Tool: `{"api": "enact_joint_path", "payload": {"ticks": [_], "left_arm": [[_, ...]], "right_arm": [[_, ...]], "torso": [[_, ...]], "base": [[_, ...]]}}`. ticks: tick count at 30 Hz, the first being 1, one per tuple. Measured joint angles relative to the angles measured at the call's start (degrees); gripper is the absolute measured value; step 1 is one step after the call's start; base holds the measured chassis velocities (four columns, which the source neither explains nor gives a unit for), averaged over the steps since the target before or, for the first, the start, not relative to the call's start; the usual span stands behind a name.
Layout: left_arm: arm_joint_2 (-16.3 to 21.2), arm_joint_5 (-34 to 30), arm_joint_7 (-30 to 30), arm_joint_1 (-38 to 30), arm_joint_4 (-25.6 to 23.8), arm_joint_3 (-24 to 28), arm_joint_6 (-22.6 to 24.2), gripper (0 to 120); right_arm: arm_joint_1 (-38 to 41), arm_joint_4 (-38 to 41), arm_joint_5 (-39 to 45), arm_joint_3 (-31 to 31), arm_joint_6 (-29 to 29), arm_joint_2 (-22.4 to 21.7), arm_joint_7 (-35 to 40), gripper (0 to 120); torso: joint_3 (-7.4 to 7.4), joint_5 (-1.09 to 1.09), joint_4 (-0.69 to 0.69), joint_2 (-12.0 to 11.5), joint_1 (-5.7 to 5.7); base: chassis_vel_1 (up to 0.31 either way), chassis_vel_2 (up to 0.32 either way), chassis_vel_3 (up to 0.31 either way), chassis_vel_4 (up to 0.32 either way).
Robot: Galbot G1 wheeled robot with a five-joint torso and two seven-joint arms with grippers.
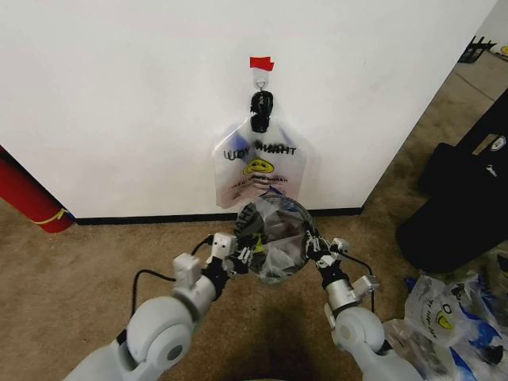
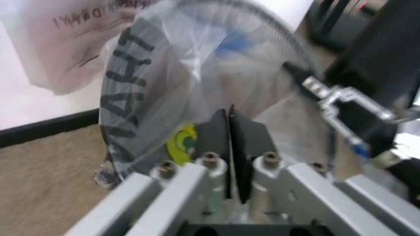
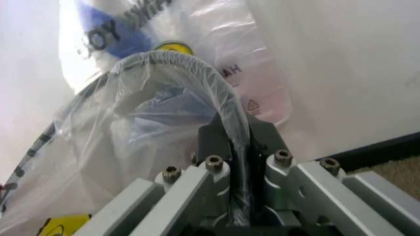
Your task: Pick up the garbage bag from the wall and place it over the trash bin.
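Note:
The trash bin [image 1: 295, 208], round black wire mesh, stands on the carpet just in front of the wall [image 1: 119, 95]. The see-through garbage bag [image 1: 274, 242] with blue patches is draped over its mouth. My left gripper [image 1: 240, 248] is closing over the bag at the rim's left side, and my right gripper [image 1: 316, 248] holds it at the right side. In the left wrist view the left gripper [image 2: 229, 118] has its black pads almost together over the plastic [image 2: 196, 59]. In the right wrist view the right gripper [image 3: 235, 130] is shut on the plastic-wrapped rim [image 3: 190, 64].
A whitish bag with black lettering [image 1: 258, 163] hangs from the wall hook under red tape [image 1: 261, 63], right behind the bin. A red cylinder [image 1: 28, 198] leans at the left. Black bags [image 1: 460, 198] and a pile of plastic bags [image 1: 444, 317] lie at the right.

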Motion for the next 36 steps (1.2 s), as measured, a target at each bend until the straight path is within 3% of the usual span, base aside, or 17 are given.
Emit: {"api": "enact_joint_path", "payload": {"ticks": [11, 22, 36], "left_arm": [[-4.12, -0.31, -7.72, -9.27, 6.69, 7.49, 8.49, 0], [-9.58, -2.33, -14.37, -19.50, 18.48, 16.90, 8.48, 0], [-14.53, -0.36, -17.39, -26.33, 30.43, 21.87, 8.17, 0]], "right_arm": [[0.05, -0.25, -1.33, 0.04, -0.11, -0.14, -1.07, 1], [-0.05, 0.36, -3.01, 0.18, 0.37, -0.09, -3.50, 1], [-1.36, 2.17, -4.55, 0.36, 1.67, 0.07, -5.45, 1]], "torso": [[0.00, 0.01, 0.03, 0.00, 0.00], [0.00, 0.01, 0.02, -0.01, 0.00], [0.00, 0.00, 0.02, 0.00, 0.00]], "base": [[0.000, 0.000, 0.000, 0.000], [0.000, 0.000, 0.000, 0.000], [0.000, 0.000, 0.000, 0.000]]}}
